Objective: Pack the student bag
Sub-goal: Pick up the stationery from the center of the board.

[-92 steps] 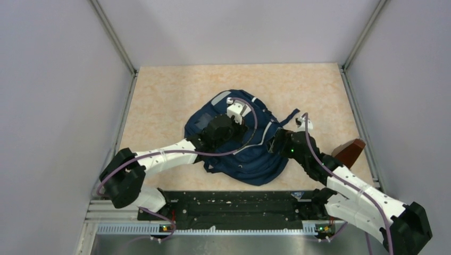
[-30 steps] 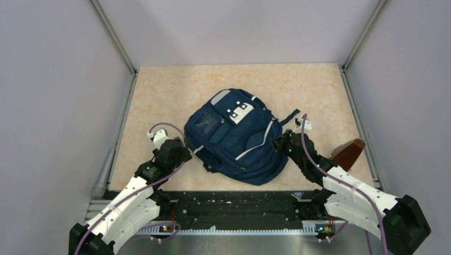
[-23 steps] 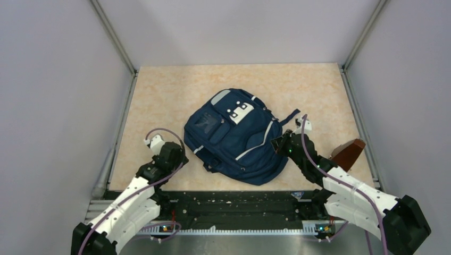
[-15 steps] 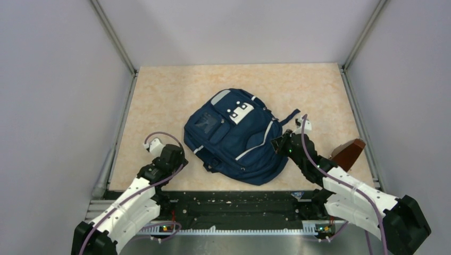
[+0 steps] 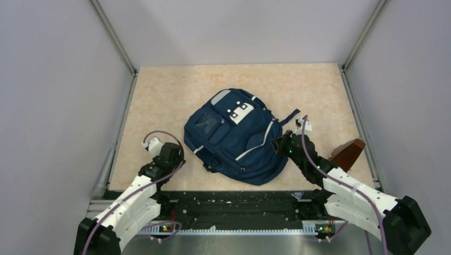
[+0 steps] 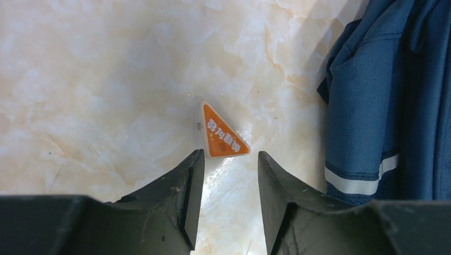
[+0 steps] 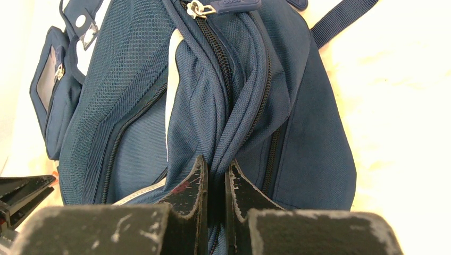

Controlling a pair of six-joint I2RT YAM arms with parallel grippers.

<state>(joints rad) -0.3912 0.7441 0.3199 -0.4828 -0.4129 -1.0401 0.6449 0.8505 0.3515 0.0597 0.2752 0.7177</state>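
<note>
The student bag [image 5: 234, 137], navy with pale stripes and white patches, lies flat mid-table with its front pocket up. My right gripper [image 5: 277, 144] is at its right edge. In the right wrist view that gripper [image 7: 215, 169] is shut on a fold of the bag's fabric [image 7: 223, 95] beside a zipper. My left gripper [image 5: 166, 154] hangs over bare table just left of the bag. Seen from the left wrist, it [image 6: 228, 159] is open, and a small orange triangular piece [image 6: 223, 139] lies on the table just beyond its tips, touching neither. The bag's edge [image 6: 383, 95] is to the right.
A brown object [image 5: 349, 151] sits tilted near the table's right edge, beside my right arm. Grey walls with metal rails [image 5: 119, 133] close in the table on the left, right and far sides. Bare marbled tabletop [image 5: 159, 95] surrounds the bag.
My left arm has come off the bag to the table at its left and drawn slightly nearer, and its jaws have widened. The right gripper has closed on the bag, which has not moved.
</note>
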